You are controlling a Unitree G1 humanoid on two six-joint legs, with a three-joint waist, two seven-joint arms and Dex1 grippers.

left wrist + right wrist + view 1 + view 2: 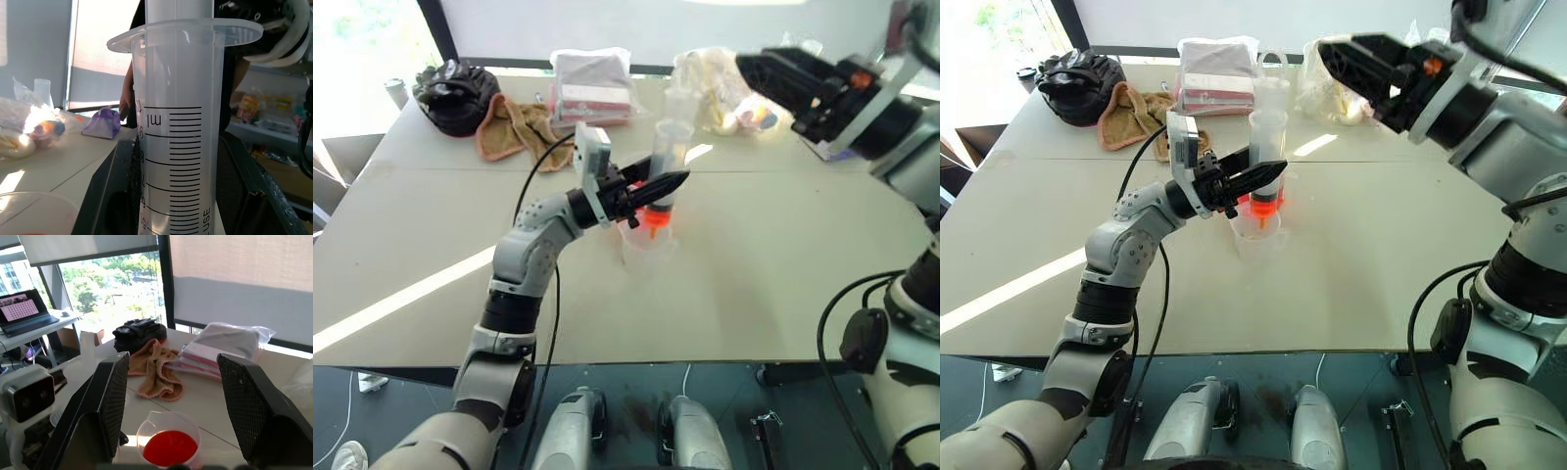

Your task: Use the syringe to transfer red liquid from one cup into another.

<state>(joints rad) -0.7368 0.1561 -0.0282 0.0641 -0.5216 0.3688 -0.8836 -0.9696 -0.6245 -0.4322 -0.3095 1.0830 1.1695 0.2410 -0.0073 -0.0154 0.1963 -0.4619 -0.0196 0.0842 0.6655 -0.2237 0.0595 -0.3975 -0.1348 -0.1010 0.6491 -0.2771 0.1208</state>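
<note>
**Syringe held upright over a cup**

The left gripper point(1258, 176) has its black fingers point(247, 191) pinching the syringe point(1267, 147) barrel. Its long axis stands vertical, tip with red liquid point(1265, 207) just above the cup point(1255, 233) on the counter point(1381, 274). The right gripper point(171, 396) hovers above, fingers spread.

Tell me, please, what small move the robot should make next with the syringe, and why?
Probably bring the open right gripper down to the plunger: the left gripper holds the syringe upright, its tip over a clear cup, with red liquid low in the barrel.
</note>
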